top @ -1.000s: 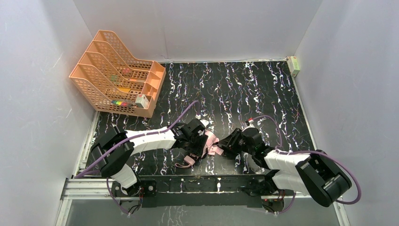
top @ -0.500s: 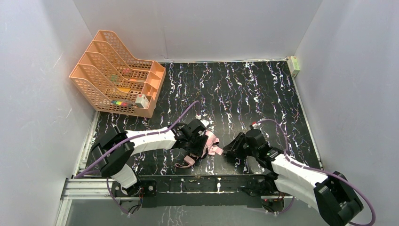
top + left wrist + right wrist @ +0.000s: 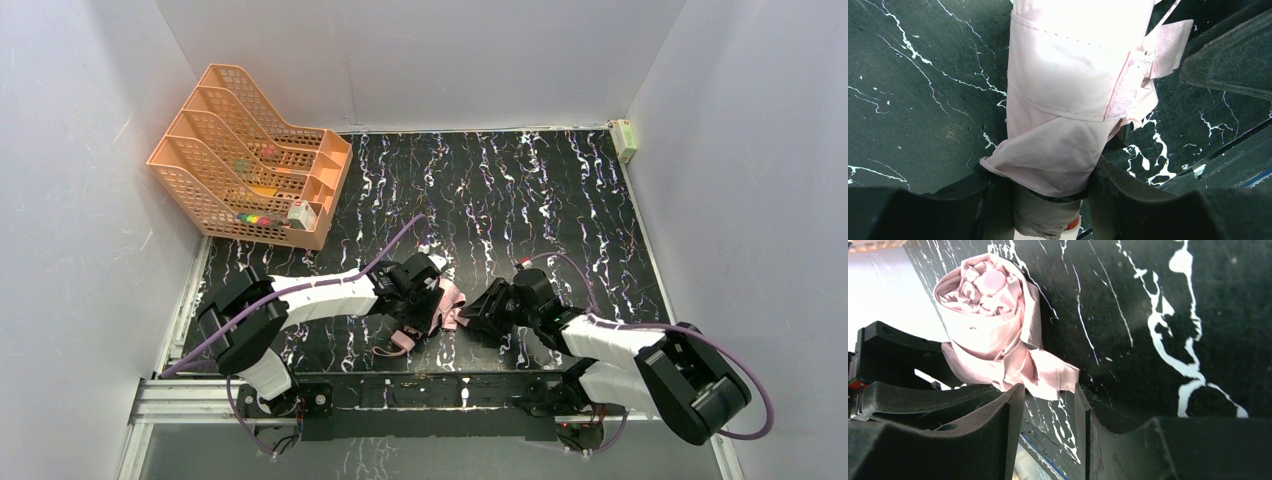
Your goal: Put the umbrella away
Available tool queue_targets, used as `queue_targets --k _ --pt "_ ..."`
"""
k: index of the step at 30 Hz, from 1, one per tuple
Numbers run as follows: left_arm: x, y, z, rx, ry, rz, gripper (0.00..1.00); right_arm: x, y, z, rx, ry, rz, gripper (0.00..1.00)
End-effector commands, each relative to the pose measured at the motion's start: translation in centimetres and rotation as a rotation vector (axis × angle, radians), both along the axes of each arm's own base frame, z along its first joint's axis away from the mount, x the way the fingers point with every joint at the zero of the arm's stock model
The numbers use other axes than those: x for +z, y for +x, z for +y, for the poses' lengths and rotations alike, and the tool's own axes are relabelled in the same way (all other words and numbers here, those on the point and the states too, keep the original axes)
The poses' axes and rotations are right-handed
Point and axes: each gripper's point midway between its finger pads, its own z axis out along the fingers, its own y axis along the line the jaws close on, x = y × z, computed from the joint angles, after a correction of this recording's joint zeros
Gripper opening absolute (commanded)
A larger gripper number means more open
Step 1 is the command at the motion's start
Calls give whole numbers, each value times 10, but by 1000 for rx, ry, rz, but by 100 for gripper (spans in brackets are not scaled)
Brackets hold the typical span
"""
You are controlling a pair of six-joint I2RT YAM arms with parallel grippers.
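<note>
Starting at the far left, the orange file rack (image 3: 262, 165) is sitting exactly where it sat a second ago, well apart from the work. Nearer and to its right, the left gripper (image 3: 424, 303) is keeping its place at the near middle of the table (image 3: 560, 200), its jaws clamping the umbrella (image 3: 448, 298) around the rolled pink canopy. The left wrist view is showing a dark finger pressing in on each side of the bundle, with the closing strap (image 3: 1130, 82) hanging loose off one side rather than wrapping it. So the umbrella is lying folded and rolled at the near centre, but is not yet fastened.

Just right of it, the right gripper (image 3: 480, 312) is doing the changing. Its arm is drawing the elbow back in after swinging it out to the near right half a second ago, and the fingers are edging closer to the umbrella's end. In the right wrist view the jaws are standing apart with a clear gap, and a loose pink flap (image 3: 1055, 380) is dangling right at that gap without being pinched. I am reading this as the right arm lining up to catch the strap and wind it round, which would put the tidying near its end. In the far right corner a small box (image 3: 624, 138) is resting untouched.
</note>
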Motion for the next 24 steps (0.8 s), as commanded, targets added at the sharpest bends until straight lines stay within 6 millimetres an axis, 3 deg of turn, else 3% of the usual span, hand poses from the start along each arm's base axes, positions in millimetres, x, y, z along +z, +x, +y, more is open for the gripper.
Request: queue_targets --k 1,13,19,24 --pt "-46 -23 47 7 216 88 0 -37 -1 -23 -46 -134 7 51" --pt "-48 -25 46 4 221 92 0 -27 21 -13 -5 -107 -145 51" --pt "-50 -26 45 0 223 98 0 -30 30 -21 2 -169 -208 52" --pt "-51 -27 45 -3 225 100 0 -25 28 -6 108 -107 -231 52"
